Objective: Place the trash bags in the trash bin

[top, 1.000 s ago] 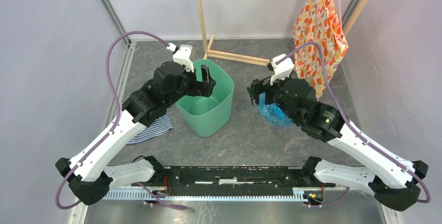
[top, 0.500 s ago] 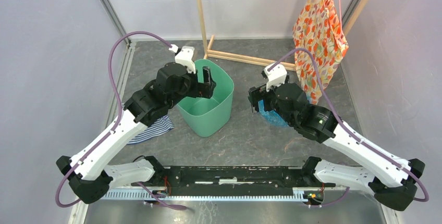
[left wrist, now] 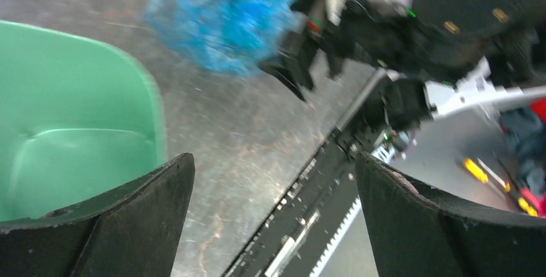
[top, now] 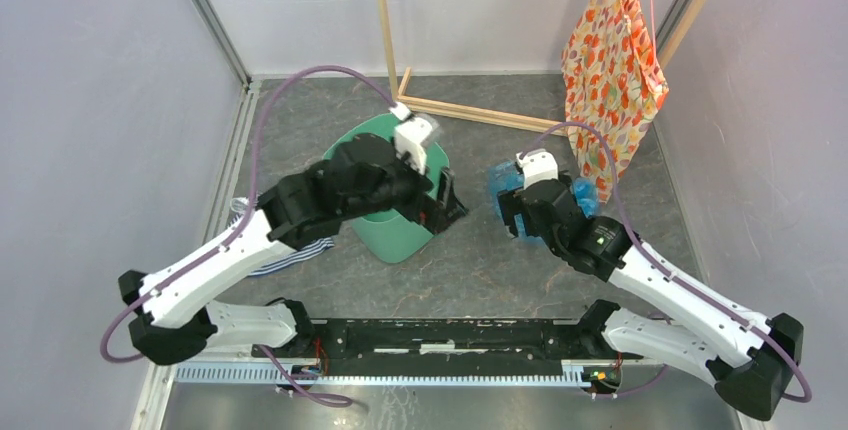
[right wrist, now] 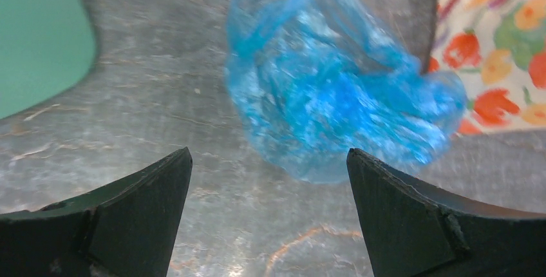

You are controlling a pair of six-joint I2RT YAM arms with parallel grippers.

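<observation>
Grey tabletop (right wrist: 148,96): trash bag (right wrist: 335,96) just ahead of R gripper (right wrist: 268,158), jaws wide.

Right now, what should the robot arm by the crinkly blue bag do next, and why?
Probably ease the right gripper forward onto the crinkly light-blue plastic bag. Its jaws stand open and empty, with the bag lying just ahead, outside the mint-green plastic bin.

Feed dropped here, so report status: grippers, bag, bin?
Both open: left gripper beside mint-green plastic bin, right gripper facing crinkly light-blue plastic bag, not touching. Bag on table, outside bin. Bin mouth crossed by left arm.
</observation>
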